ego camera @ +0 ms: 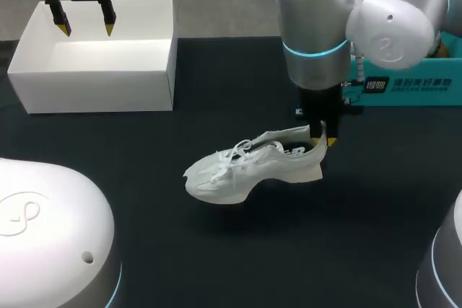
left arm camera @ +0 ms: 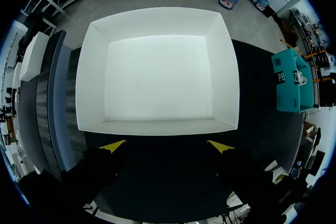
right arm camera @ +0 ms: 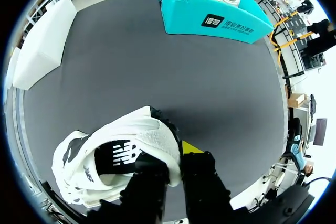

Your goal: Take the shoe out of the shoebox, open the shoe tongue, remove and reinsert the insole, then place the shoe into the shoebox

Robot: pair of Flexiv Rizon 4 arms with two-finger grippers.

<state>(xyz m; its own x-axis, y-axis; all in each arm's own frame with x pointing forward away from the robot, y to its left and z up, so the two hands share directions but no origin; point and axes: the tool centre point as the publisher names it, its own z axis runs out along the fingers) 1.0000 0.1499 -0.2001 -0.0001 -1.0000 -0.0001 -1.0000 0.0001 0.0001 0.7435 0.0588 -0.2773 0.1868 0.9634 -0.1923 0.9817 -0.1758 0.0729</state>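
Shoebox [ego camera: 94,88], white and open at the top, sits right below the left end effector [ego camera: 87,30]. Nothing is inside it. That end effector's two yellow tips are wide apart and hold nothing. The white shoe [ego camera: 253,167] is out of the shoebox, over the dark desk [ego camera: 375,236]. The right end effector [ego camera: 323,141] is clamped on the shoe's heel, one finger inside and one outside. The toe points away from it. A teal box [ego camera: 408,84] ahead of the right end effector holds white things. It has a black label with white writing. The shoe has a white logo inside by its heel.
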